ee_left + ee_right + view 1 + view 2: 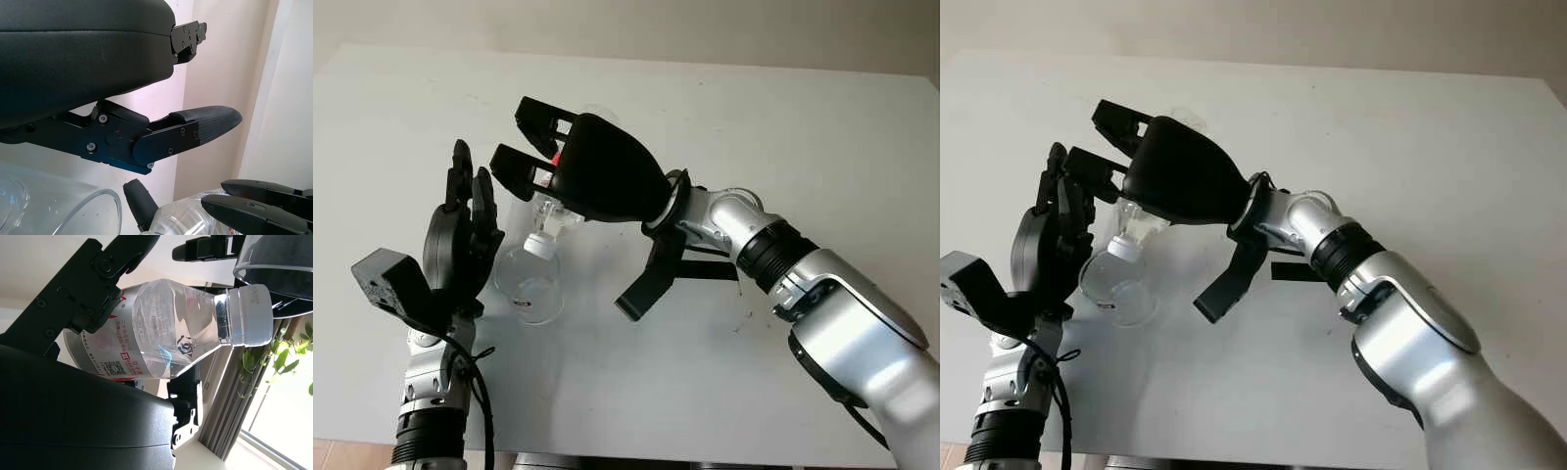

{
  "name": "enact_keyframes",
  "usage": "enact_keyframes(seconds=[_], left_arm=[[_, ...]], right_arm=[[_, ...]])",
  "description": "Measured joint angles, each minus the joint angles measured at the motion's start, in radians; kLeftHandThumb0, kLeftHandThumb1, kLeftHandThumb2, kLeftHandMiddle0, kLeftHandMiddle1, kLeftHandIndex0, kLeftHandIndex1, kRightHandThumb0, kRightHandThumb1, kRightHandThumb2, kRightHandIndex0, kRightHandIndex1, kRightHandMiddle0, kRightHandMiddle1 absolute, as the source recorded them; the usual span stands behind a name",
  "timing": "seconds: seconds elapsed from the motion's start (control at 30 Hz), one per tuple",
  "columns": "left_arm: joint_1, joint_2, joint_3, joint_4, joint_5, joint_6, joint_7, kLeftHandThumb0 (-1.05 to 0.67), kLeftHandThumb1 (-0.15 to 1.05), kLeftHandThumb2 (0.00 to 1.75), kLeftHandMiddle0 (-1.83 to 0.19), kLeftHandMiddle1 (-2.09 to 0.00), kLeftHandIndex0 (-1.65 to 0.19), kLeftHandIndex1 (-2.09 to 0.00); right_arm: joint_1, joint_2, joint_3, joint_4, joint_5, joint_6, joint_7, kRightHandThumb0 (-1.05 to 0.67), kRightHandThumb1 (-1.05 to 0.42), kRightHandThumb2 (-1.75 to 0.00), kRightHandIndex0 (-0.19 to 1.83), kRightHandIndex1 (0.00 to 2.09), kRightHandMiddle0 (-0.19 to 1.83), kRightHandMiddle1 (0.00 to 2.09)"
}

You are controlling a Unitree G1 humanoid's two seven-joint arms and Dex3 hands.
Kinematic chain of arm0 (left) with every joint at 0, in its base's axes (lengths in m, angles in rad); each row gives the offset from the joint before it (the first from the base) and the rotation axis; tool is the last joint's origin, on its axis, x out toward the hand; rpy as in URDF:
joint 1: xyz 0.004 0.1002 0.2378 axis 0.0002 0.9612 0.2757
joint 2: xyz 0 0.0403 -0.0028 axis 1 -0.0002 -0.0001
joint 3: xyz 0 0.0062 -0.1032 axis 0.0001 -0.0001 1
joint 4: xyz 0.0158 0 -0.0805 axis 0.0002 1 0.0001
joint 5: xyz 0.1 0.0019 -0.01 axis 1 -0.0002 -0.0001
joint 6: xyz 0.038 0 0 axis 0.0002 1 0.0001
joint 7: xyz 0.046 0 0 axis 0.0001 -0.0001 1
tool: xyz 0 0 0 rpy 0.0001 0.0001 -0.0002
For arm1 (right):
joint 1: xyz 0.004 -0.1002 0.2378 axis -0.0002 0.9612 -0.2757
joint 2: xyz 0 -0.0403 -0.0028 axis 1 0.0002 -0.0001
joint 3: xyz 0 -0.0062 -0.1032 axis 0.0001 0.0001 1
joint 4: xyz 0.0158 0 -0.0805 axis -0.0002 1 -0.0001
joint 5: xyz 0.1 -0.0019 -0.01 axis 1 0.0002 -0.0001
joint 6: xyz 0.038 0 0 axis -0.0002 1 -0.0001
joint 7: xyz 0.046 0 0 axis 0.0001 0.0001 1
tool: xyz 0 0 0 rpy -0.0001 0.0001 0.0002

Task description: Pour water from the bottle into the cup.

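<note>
The right hand (570, 162) is gripping the bottle (166, 330), its fingers (105, 269) curled around the labelled body, and tipping it steeply so the white cap (540, 246) is pointing down over the rim of the cup (530, 286). The cap is still sitting on the neck, just above the glass. The clear cup is standing upright on the white table (803, 137), close to the near-left side. The left hand (462, 235) is standing upright right beside the cup, fingers (205, 128) spread open; whether it is actually touching the cup I cannot tell
</note>
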Motion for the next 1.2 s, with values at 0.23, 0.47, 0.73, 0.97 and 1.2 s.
enact_keyframes(seconds=[0.23,0.47,0.73,0.97,1.2], left_arm=[[0.0,-0.003,0.0,0.012,0.0,-0.01,0.0,-0.74,1.05,0.68,0.19,0.0,0.19,0.0],[-0.004,-0.003,0.0,0.026,0.0,-0.02,-0.001,-0.74,1.05,0.68,0.19,0.0,0.19,0.0],[-0.005,-0.003,0.0,0.029,-0.001,-0.025,-0.002,-0.73,1.05,0.68,0.19,0.0,0.19,0.0],[-0.005,-0.002,-0.001,0.028,0.0,-0.021,-0.004,-0.73,1.05,0.7,0.19,0.0,0.19,0.0],[-0.006,0.0,-0.001,0.029,0.001,-0.02,-0.006,-0.74,1.05,0.69,0.19,0.0,0.19,0.0]], right_arm=[[-0.009,0.001,-0.001,0.006,0.041,-0.011,0.003,-0.32,-1.05,-0.23,1.24,2.09,0.93,2.09],[0.004,0.063,-0.138,0.094,0.353,-0.157,0.151,-0.17,-0.73,-0.88,1.4,2.09,1.05,2.09],[0.112,0.147,-0.43,0.065,0.91,-0.125,0.668,-0.18,-1.02,-0.29,1.44,2.09,1.01,2.09],[0.218,0.149,-0.616,-0.087,1.187,0.072,0.987,-0.18,-1.05,-0.22,1.27,2.09,1.14,2.09],[0.376,0.126,-0.747,-0.331,1.393,0.472,1.183,-0.18,-1.05,-0.29,1.23,2.09,1.05,2.09]])
